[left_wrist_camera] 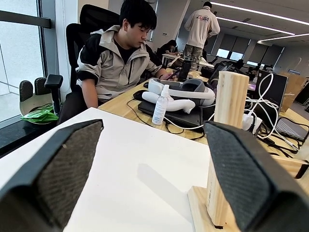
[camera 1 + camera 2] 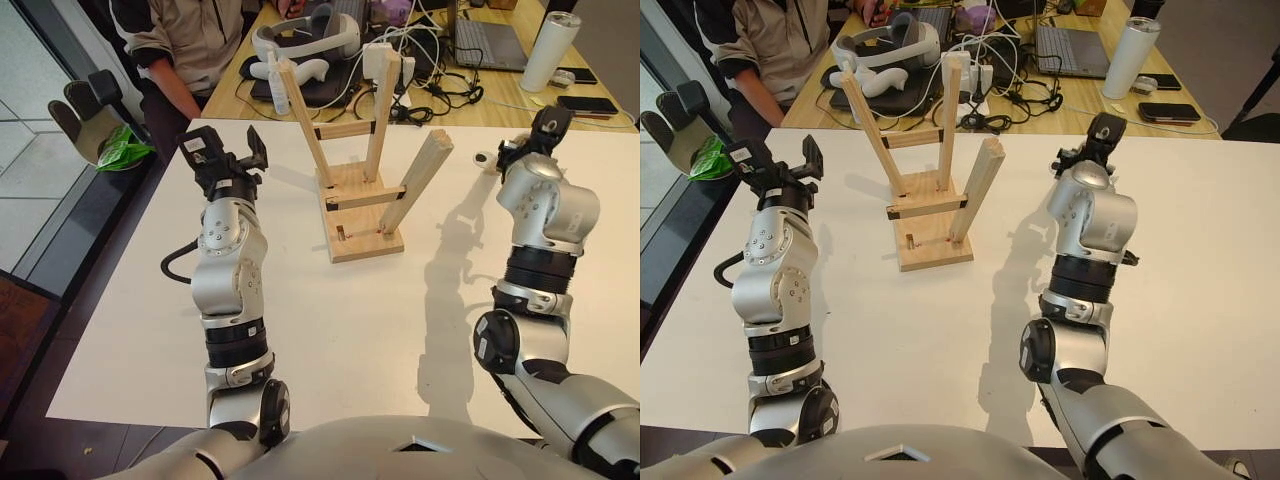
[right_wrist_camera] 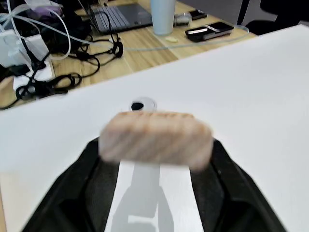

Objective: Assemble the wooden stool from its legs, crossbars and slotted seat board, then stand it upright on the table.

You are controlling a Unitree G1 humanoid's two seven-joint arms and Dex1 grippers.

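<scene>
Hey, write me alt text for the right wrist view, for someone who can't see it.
The right gripper holds a wooden piece, seen end-on, between its two dark fingers, over a white table. Behind the table, a wooden desk carries tangled cables, a laptop, a white tumbler and a phone.

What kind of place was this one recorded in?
Probably an open-plan office or lab: the wooden desk behind the white table carries a laptop, headset and cables, and strip lights run along a wide ceiling.
</scene>
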